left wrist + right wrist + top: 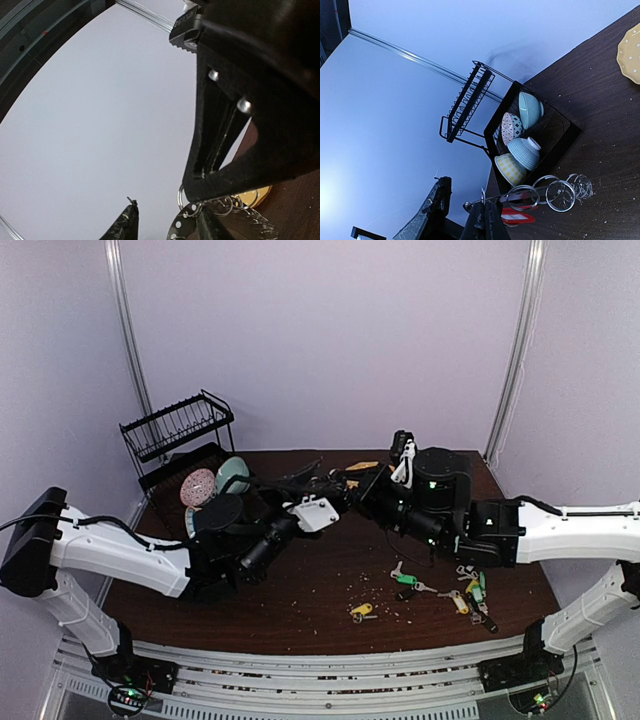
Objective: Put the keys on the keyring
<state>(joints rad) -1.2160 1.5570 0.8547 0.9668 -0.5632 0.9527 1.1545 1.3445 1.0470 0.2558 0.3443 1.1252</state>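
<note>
Top external view: both arms meet above the middle of the bench, with the keyring held up between them.

Right wrist view shows the right gripper with its jaws together, pinching the keyring by a thin metal part. The silver loops fan out to the right above the dark wood, and a red tag sits just below them. Left wrist view shows the left gripper with its jaws apart, one on either side of the ring's holed silver band. The right arm's black body looms close above. The keys lie scattered on the bench near the right arm, their green, yellow and black tags showing, well apart from the ring. A dish rack holding four bowls stands at the far left corner, and a yellow plate lies behind the grippers.
</note>
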